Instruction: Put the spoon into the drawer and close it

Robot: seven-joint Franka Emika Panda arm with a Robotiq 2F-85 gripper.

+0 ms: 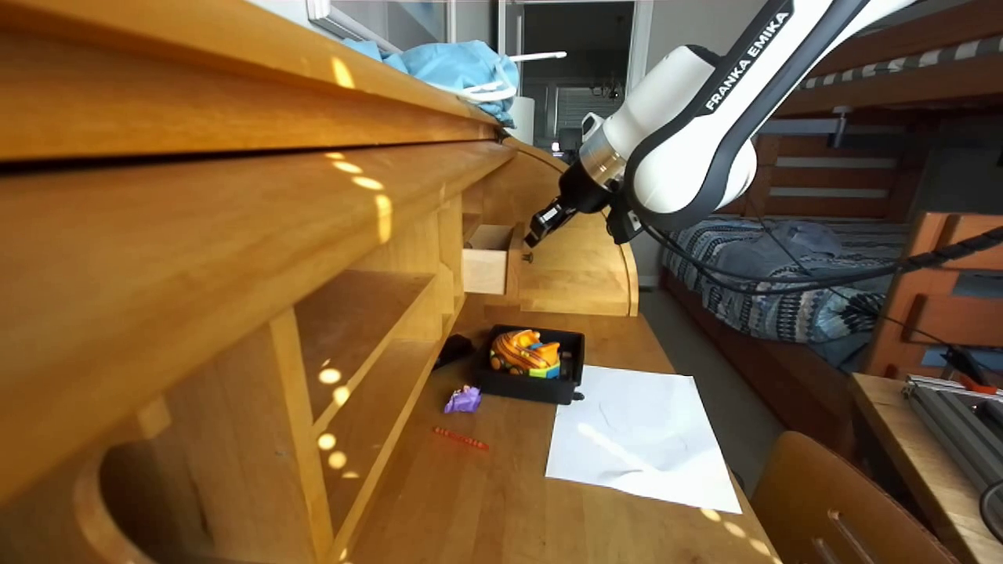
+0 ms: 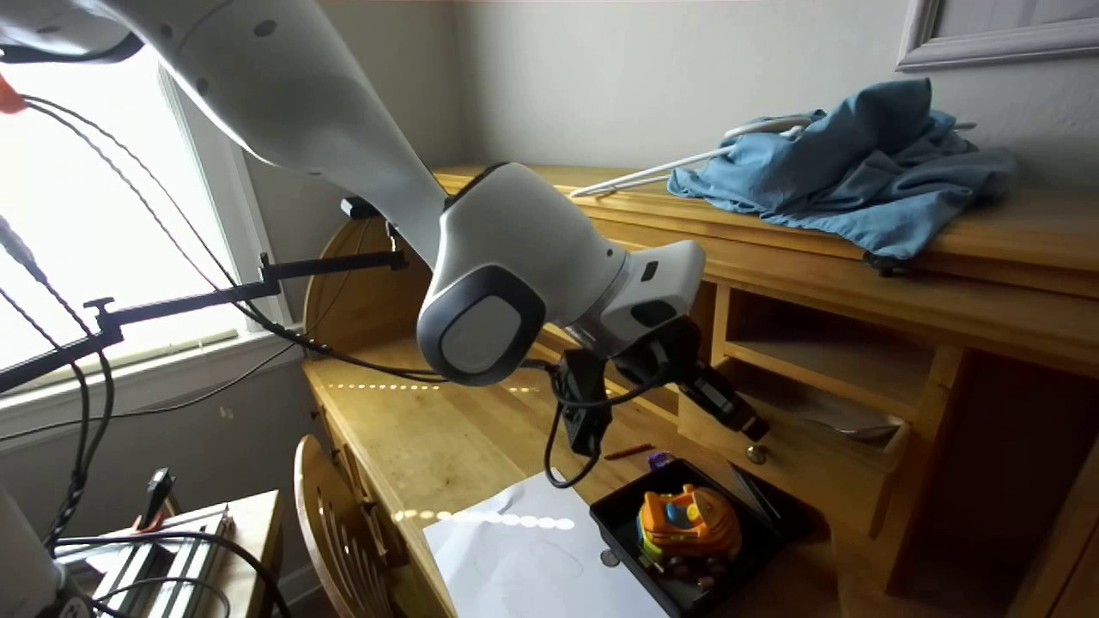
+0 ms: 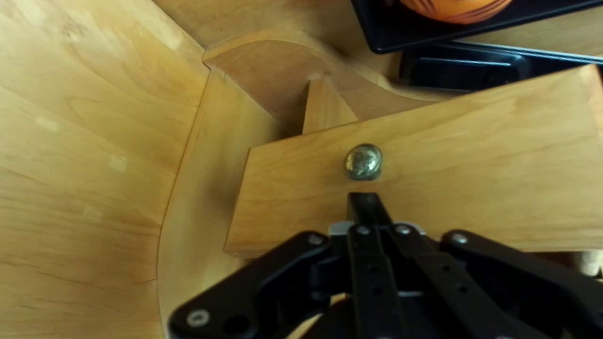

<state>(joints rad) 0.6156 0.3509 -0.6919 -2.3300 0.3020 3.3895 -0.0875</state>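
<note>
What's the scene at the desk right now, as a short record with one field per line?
Drawer: pulled open, metal knob on its front
Gripper: shut, near the knob; cannot tell whether it touches the drawer
Spoon: cannot be made out in any view
Black tray: on the desk, holding an orange toy
Paper: white sheet beside the tray
Small things nearby: purple piece, red stick
Blue cloth: crumpled on top of the desk
Left to do: drawer not yet closed
</note>
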